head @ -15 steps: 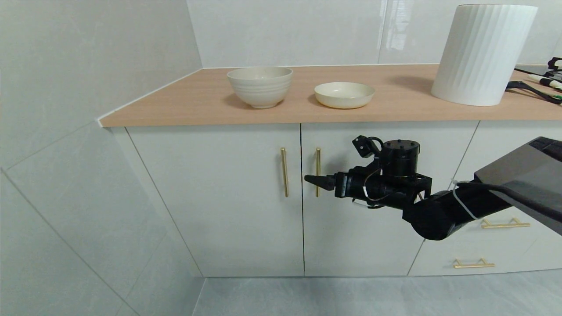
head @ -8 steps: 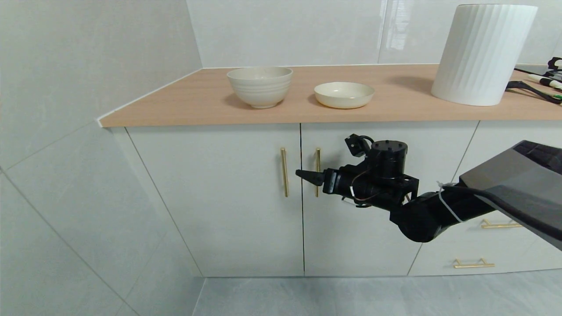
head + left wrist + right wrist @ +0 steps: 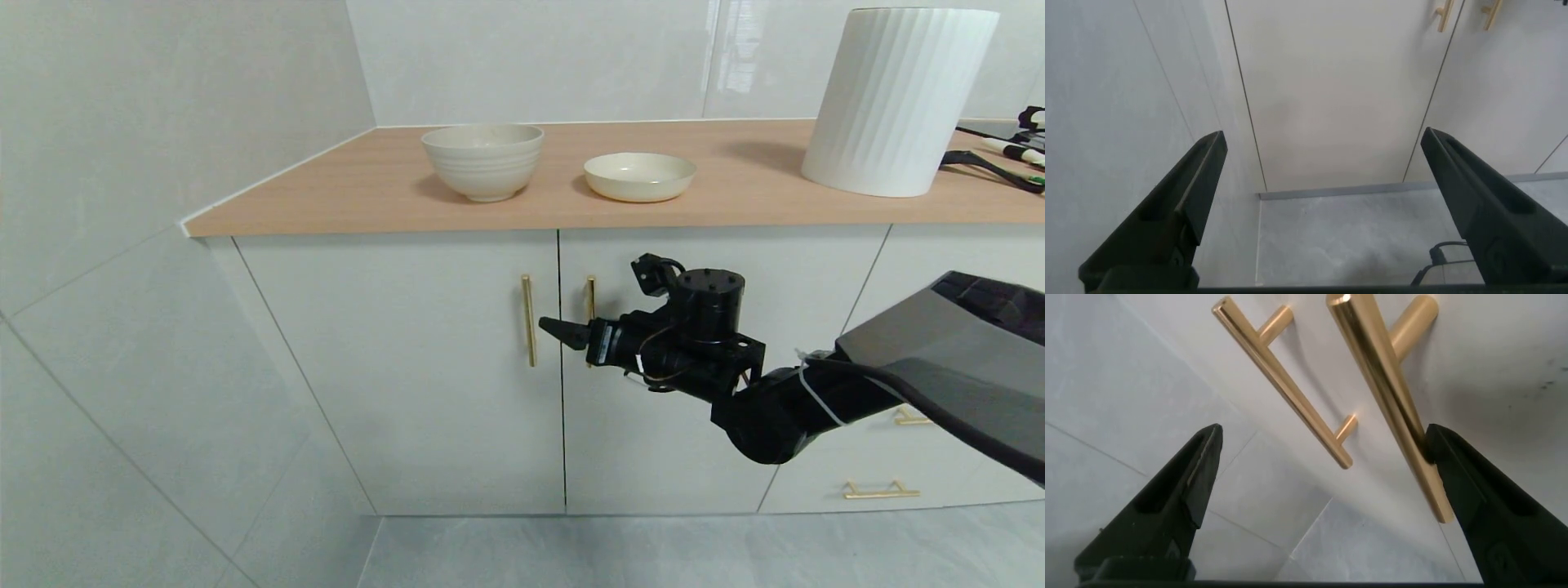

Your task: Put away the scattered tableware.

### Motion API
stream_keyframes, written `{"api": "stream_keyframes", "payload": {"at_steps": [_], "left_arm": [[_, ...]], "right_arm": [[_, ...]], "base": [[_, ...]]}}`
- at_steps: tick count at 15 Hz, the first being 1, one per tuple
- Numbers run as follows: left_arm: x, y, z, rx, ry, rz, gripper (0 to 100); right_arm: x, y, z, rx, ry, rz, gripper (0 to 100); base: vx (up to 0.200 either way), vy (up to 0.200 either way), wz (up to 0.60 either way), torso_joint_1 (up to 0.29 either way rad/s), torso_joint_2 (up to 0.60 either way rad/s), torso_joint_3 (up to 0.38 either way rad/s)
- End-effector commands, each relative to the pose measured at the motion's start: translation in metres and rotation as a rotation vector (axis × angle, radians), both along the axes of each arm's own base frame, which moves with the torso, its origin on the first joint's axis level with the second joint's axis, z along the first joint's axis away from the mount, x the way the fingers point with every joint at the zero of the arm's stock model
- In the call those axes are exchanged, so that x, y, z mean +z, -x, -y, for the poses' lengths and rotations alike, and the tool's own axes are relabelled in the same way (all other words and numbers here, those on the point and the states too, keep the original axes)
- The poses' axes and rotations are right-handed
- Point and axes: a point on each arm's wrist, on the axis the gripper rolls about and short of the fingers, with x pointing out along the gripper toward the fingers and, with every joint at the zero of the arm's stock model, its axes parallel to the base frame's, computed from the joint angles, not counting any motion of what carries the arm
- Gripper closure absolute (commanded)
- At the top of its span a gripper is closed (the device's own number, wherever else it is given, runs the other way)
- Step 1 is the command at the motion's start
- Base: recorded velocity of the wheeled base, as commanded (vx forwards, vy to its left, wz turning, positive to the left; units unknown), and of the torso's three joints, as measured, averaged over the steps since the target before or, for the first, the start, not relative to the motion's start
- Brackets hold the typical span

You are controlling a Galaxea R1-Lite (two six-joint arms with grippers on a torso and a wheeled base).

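- A deep bowl [image 3: 483, 159] and a shallow dish [image 3: 639, 175] sit on the tabletop [image 3: 343, 196], the bowl at the dish's 9 o'clock, apart from it, neither touched.
- The step in hand looks to be opening the cupboard beneath before anything is stowed; both cabinet doors [image 3: 408, 367] are closed.
- The right claw [image 3: 562, 331], at the dish's 7 o'clock below the tabletop edge, is spread wide before the left door handle [image 3: 529, 320] and right door handle [image 3: 590, 296], gripping neither.
- The next move likely calls for settling on one bar, hooking an open finger behind it, then pulling along the door's swing.
- The handles stand close together, so a finger could catch the wrong one.
- The left claw [image 3: 1323, 140], also wide and empty, hangs low facing the cabinet base and floor [image 3: 1372, 237].
- A tall white ribbed container [image 3: 898, 102] stands at the dish's 3 o'clock, with dark utensils [image 3: 992, 163] beyond, well away from the doors.
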Motion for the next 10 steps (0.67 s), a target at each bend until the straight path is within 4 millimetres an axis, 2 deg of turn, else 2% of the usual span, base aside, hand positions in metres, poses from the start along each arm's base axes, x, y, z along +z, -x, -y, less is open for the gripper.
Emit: {"api": "stream_keyframes", "payload": {"at_steps": [1,5,8,10], "left_arm": [[0.000,0.000,0.000,-0.001,0.000,0.000,0],[0.000,0.000,0.000,-0.001,0.000,0.000,0],[0.000,0.000,0.000,-0.001,0.000,0.000,0],[0.000,0.000,0.000,-0.001,0.000,-0.001,0]], "right_arm": [[0.002,0.003,-0.002,0.007,-0.001,0.000,0],[-0.003,0.016,-0.016,0.021,0.014,-0.011,0],[-0.004,0.030,-0.013,0.025,0.019,-0.005,0],[-0.001,0.044,-0.003,0.028,0.037,0.006,0]], "base": [[0.000,0.000,0.00,0.000,0.00,0.000],[0.000,0.000,0.00,0.000,0.00,0.000],[0.000,0.000,0.00,0.000,0.00,0.000],[0.000,0.000,0.00,0.000,0.00,0.000]]}}
